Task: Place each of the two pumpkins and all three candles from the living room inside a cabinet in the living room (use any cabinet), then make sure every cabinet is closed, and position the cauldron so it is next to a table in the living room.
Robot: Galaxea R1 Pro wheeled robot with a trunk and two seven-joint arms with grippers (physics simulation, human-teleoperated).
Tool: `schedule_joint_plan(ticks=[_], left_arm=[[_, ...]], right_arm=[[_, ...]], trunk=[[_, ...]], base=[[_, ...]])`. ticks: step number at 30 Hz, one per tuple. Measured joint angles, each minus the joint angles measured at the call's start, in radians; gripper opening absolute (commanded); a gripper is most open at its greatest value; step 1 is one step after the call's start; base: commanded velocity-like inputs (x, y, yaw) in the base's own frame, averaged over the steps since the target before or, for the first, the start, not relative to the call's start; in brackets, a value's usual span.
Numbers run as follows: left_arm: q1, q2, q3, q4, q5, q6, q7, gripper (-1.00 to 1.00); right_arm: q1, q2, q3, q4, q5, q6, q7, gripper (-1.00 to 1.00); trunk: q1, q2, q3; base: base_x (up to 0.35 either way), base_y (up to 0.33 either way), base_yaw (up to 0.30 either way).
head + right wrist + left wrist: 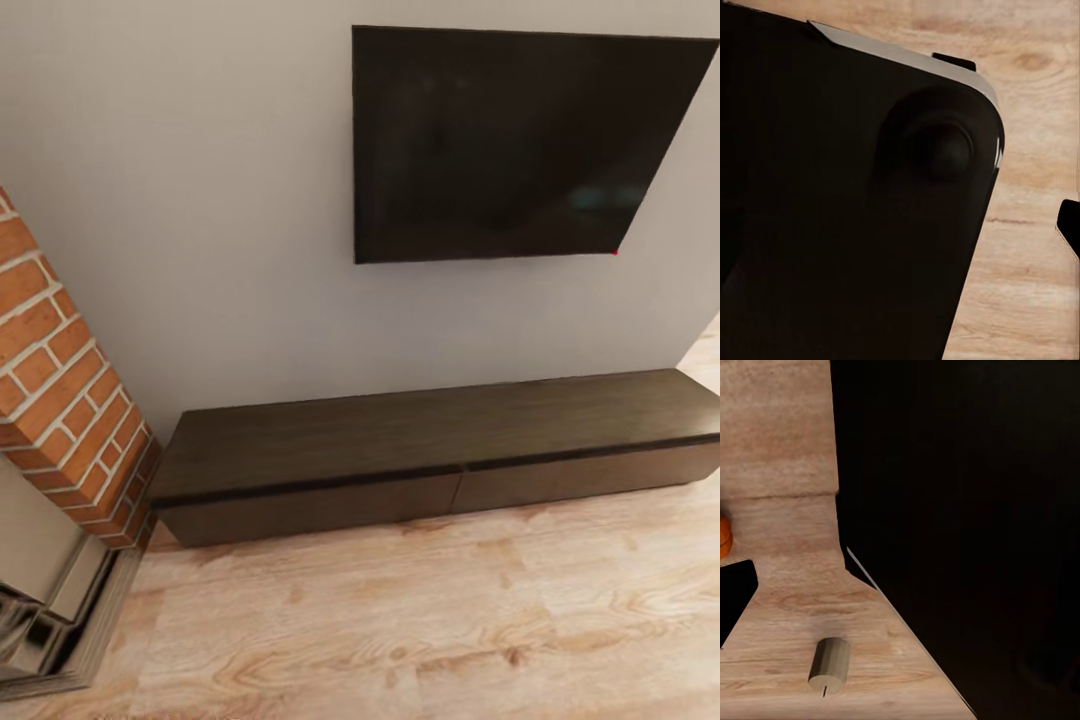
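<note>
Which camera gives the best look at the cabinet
The head view: the whole cabinet shows there, long and low against the wall under the TV, both drawers shut. The wrist views show wood floor and dark shapes instead.

One cabinet (pixel 440 450) is showing in the head view, with two drawer fronts side by side, beneath one dark screen (pixel 510 145) and beside one brick fireplace (pixel 60 400). In the left wrist view, one candle (pixel 829 663) and one pumpkin (pixel 724 537), cut off at the edge, are lying on the wood floor (pixel 787 450).
</note>
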Motion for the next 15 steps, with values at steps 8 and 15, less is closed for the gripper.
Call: schedule_joint_plan(ticks=[8,15], left_arm=[[0.000,0.000,0.000,0.000,0.000,0.000,0.000,1.00],[0.000,0.000,0.000,0.000,0.000,0.000,0.000,1.00]], right_arm=[[0.000,0.000,0.000,0.001,0.000,0.001,0.000,1.00],[0.000,0.001,0.000,0.001,0.000,0.001,0.000,1.00]], trunk=[[0.000,0.000,0.008],[0.000,0.000,0.016]], base=[[0.000,0.000,0.223],[0.000,0.000,0.187]])
